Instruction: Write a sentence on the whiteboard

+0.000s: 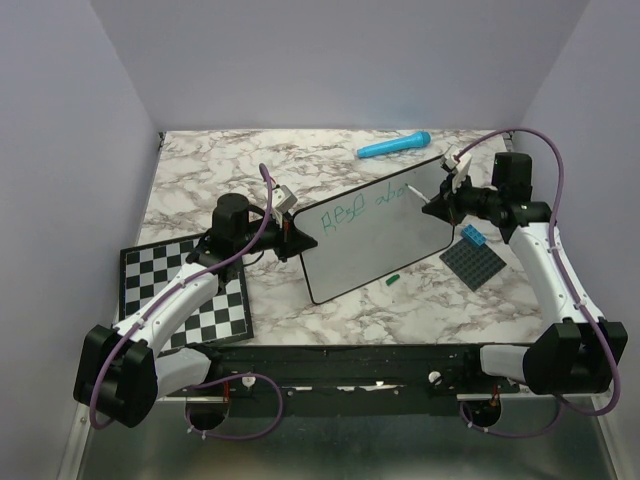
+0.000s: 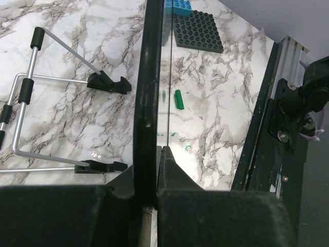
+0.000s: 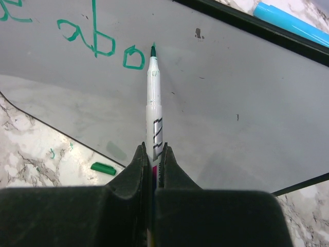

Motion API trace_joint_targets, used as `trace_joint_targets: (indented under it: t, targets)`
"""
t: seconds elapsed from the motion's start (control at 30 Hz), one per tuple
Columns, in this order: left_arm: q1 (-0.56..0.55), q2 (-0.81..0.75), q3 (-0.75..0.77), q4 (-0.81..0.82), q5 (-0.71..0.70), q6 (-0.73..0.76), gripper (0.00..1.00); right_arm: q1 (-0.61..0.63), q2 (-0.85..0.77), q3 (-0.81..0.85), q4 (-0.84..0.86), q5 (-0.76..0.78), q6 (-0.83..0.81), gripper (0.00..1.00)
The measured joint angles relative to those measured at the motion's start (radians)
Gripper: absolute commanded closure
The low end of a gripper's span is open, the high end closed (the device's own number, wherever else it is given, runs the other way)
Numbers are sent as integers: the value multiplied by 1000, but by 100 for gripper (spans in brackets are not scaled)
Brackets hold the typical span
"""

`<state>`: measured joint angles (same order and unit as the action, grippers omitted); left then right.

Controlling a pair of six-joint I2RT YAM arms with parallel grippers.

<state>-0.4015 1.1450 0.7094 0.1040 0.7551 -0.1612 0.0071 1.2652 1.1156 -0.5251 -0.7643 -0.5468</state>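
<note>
- Whiteboard (image 1: 380,240): sits mid-table, long axis running from eight o'clock to two o'clock in the overhead view, white face turned up toward that camera; cannot tell whether the lower rim rests on the marble.
- Checkerboard (image 1: 185,290): lies flat at nine o'clock of the whiteboard.
- Left gripper (image 1: 296,238): closed on the whiteboard's short left edge, with the black rim pinched between the fingers.
- Wire stand (image 2: 31,118): shows only in the left wrist view, lying on the marble at nine o'clock of the pinched rim and apart from it.
- Sentence (image 1: 365,212): runs as a single line of green letters along the upper part of the white face, starting near the pinched edge and ending short of the right edge.
- Green cap (image 1: 392,280): lies on the marble at six o'clock of the whiteboard, just beside its lower rim.
- Right gripper (image 1: 438,208): clamped on a white marker (image 3: 153,98), with the barrel squeezed between the fingers.
- Marker tip: points to twelve o'clock in the right wrist view, at three o'clock of the last green letter and just beside it; cannot tell whether it touches the face.
- Grey studded plate (image 1: 478,262): lies at four o'clock of the whiteboard's right end, carrying a blue brick (image 1: 473,236) at its far corner.
- Blue toy microphone (image 1: 393,146): lies at twelve o'clock of the whiteboard, toward the back wall.
</note>
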Motion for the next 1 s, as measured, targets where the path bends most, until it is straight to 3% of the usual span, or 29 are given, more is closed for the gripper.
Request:
trace_joint_targets:
  t: [1.0]
  targets:
    - [0,2,1,-2,0,-2,100,-12,19,27,-51,30,-9,100]
